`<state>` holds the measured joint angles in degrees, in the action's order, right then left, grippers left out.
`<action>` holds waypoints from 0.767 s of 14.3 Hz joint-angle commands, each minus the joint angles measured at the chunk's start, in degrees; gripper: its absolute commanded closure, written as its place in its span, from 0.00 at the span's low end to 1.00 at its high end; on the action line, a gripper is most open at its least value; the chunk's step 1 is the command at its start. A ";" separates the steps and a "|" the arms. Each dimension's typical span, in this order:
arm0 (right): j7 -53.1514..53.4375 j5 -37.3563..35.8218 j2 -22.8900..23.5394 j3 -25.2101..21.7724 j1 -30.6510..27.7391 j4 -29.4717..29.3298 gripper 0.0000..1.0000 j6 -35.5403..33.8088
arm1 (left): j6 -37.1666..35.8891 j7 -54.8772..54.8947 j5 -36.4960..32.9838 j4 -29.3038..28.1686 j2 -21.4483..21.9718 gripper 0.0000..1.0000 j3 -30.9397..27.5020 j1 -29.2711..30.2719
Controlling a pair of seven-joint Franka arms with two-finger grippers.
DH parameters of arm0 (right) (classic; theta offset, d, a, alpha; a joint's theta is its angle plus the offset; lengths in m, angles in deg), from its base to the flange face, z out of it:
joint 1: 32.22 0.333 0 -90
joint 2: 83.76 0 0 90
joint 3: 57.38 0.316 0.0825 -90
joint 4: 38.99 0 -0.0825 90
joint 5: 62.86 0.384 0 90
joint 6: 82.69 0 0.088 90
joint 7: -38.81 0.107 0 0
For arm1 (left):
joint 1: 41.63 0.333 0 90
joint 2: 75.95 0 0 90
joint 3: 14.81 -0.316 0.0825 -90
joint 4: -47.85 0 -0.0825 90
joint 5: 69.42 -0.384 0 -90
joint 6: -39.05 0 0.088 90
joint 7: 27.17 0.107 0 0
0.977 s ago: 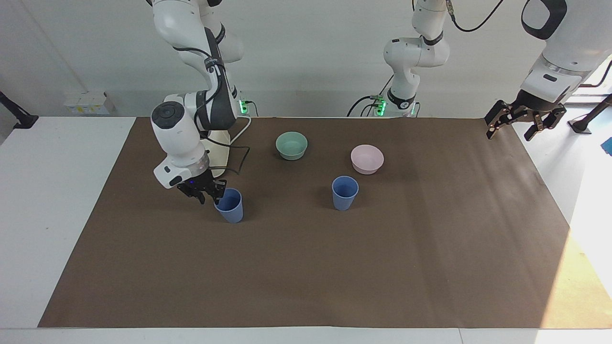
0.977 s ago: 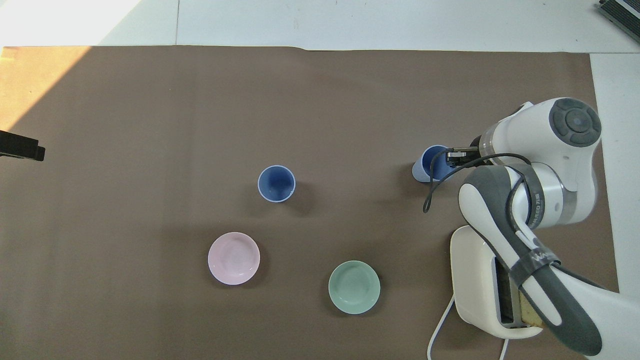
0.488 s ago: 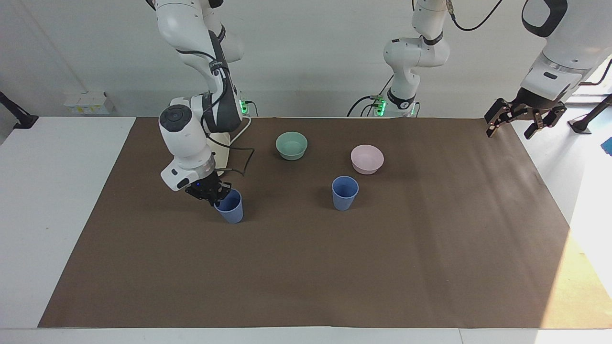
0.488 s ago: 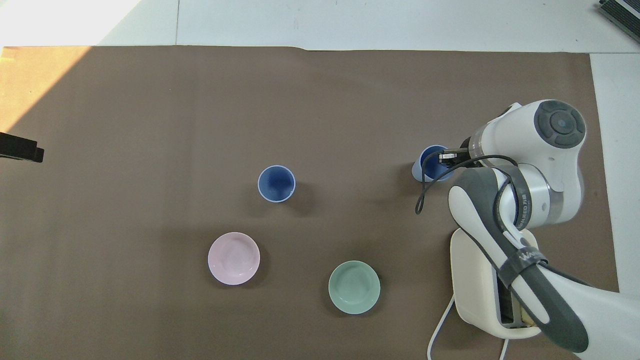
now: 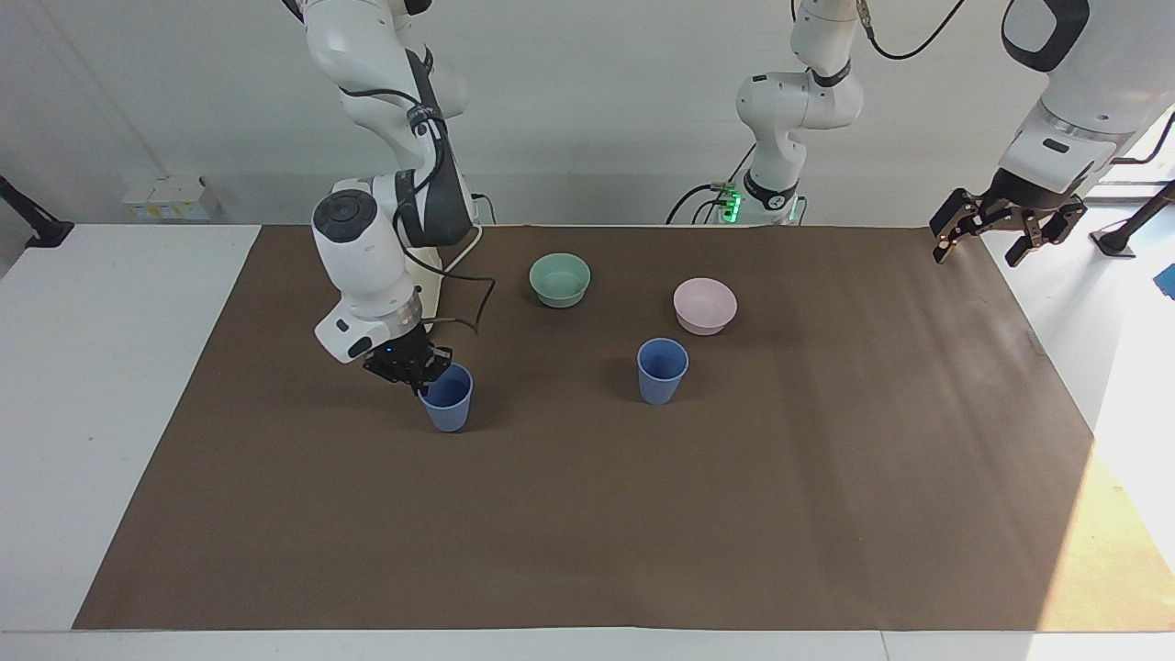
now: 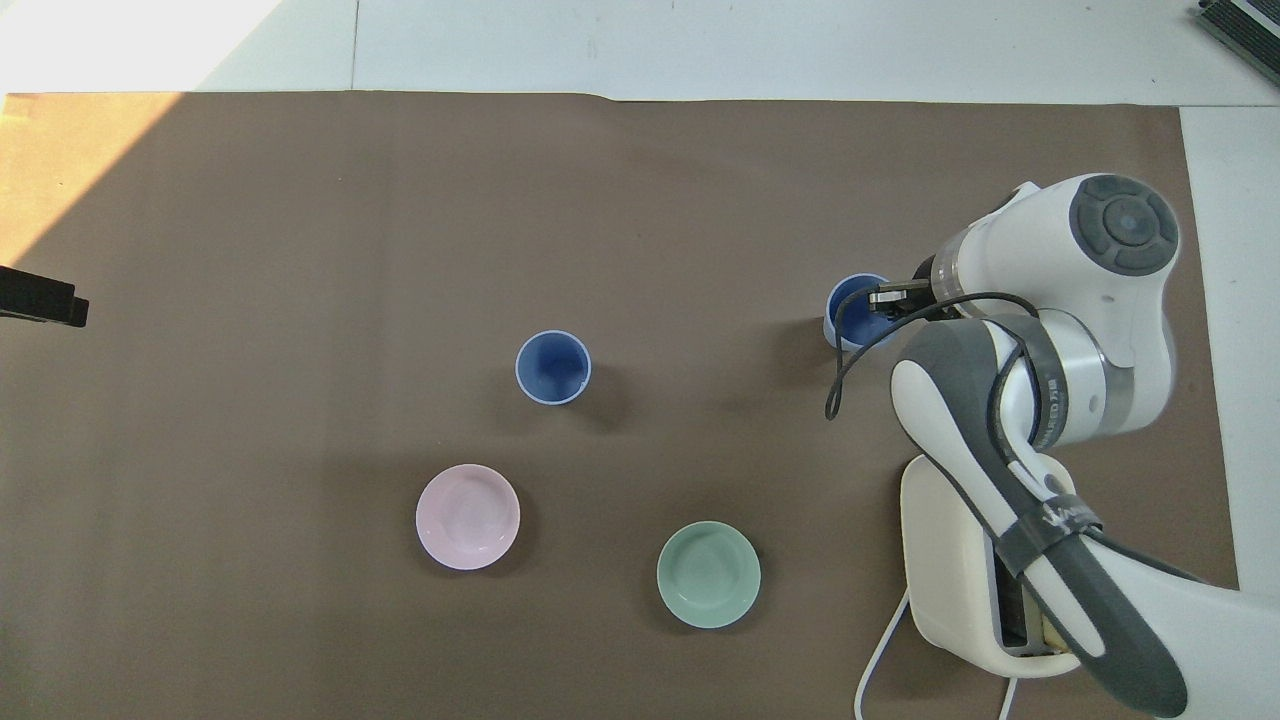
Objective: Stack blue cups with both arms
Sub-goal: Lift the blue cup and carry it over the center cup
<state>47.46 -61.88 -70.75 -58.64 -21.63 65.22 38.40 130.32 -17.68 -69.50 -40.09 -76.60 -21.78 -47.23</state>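
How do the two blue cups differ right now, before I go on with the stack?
The blue cup at the right arm's end is pinched at its rim by the shut right gripper; the middle blue cup stands free, touched by nothing. The gripped cup lies farther from the pink bowl and the green bowl; the middle cup stands just beside the pink bowl. Both look alike and are upright, mouth up. The left gripper waits open, off the mat.

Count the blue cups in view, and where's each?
2. One blue cup stands at the right arm's end of the mat, its rim pinched by the right gripper. The other blue cup stands free mid-mat, beside the pink bowl. None looks hidden.
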 commanded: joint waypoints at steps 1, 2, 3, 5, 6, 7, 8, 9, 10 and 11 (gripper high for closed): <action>2.67 0.51 0.35 2.74 -0.04 -7.95 1.00 -7.34 | -1.36 0.80 0.18 0.50 0.30 0.00 0.20 0.41; 4.25 -0.27 0.26 3.71 1.00 -8.75 1.00 -7.53 | -1.44 0.80 0.18 0.50 0.38 0.00 0.20 0.41; 6.18 -0.54 0.35 3.72 2.49 -10.15 1.00 -7.71 | -1.44 0.80 0.18 0.41 0.30 0.00 0.20 0.41; 9.53 -0.46 0.52 3.72 5.39 -12.18 1.00 -8.50 | -1.53 0.80 0.18 0.41 0.38 0.00 0.20 0.41; 11.11 -0.46 0.53 3.72 7.23 -12.45 1.00 -8.50 | -1.53 0.80 0.18 0.41 0.38 0.00 0.20 0.41; 12.78 -0.11 0.53 3.72 9.25 -12.45 1.00 -8.59 | -1.53 0.80 0.18 0.41 0.38 0.00 0.20 0.41; 14.88 0.07 0.53 3.72 10.84 -12.45 1.00 -8.50 | -1.53 0.80 0.18 0.32 0.38 0.00 0.20 0.32; 17.25 0.07 0.53 3.72 11.90 -12.54 1.00 -8.07 | -1.53 0.80 0.18 0.32 0.38 0.00 0.20 0.32; 19.19 0.07 0.53 3.80 13.56 -12.71 1.00 -7.80 | -1.45 0.80 0.18 0.32 0.38 0.00 0.20 0.32; 20.51 -0.02 0.53 3.72 15.41 -13.67 1.00 -7.80 | -1.44 0.80 0.18 0.32 0.38 0.00 0.20 0.32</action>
<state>65.05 -61.92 -70.96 -54.78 -8.37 53.88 30.97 130.12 -17.67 -69.50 -40.09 -76.60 -21.78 -47.23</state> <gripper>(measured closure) 0.952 0.000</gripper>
